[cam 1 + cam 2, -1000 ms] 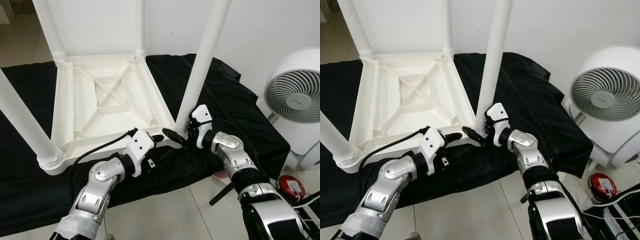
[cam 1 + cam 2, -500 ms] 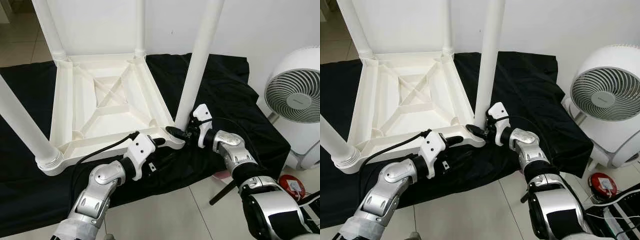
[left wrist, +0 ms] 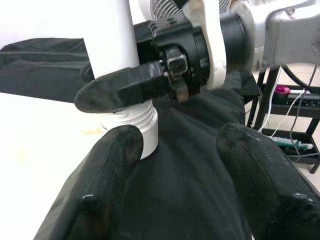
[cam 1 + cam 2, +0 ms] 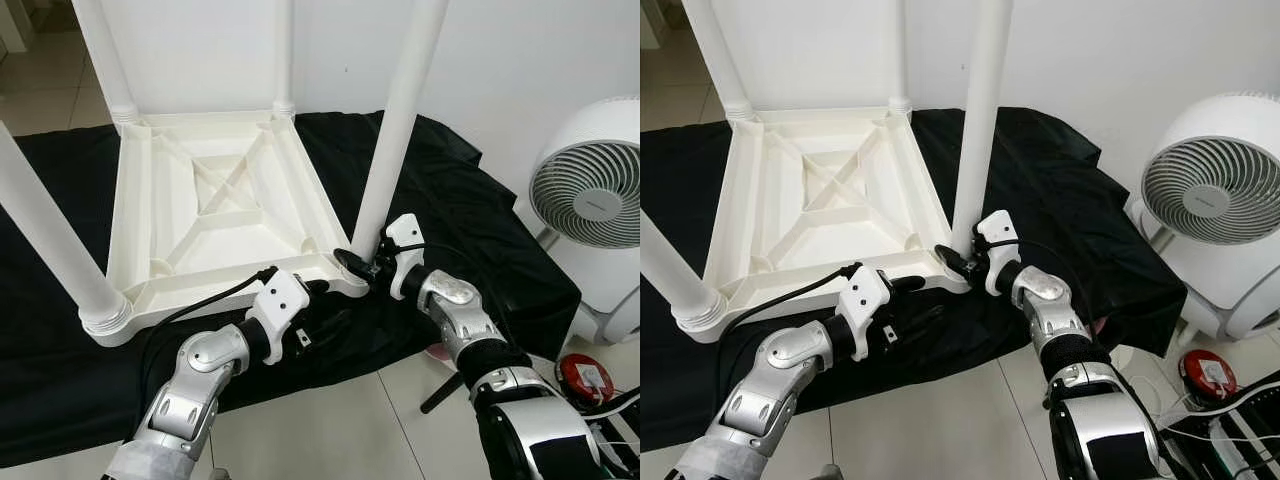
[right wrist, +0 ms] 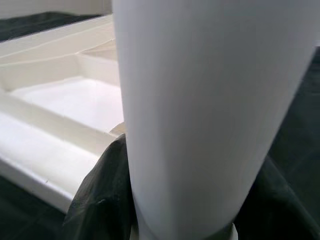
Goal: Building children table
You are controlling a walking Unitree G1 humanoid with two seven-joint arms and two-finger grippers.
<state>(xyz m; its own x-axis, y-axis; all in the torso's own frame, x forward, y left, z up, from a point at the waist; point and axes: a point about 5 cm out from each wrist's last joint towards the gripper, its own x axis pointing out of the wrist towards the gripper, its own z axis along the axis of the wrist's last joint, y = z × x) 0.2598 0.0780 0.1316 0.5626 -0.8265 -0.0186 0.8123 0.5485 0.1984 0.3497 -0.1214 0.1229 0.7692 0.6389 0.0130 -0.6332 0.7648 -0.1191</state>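
The white plastic table lies upside down on a black cloth, its legs pointing up. My right gripper is shut on the base of the near-right leg, just above the corner socket. In the right wrist view that leg sits tight between the black fingers. My left gripper hovers open at the table's front edge, just left of that corner. In the left wrist view its fingers stand apart over the cloth, facing the leg's threaded end.
Three more legs stand up: near-left, far-left, far-right. The black cloth covers the worktop under the table. A white fan stands at the right, with a red object and cables nearby. Pale tiles lie in front.
The near-right leg now stands a little more upright, with my right gripper still holding its base. My left gripper has drawn back slightly from the corner. The view itself shifted a bit.
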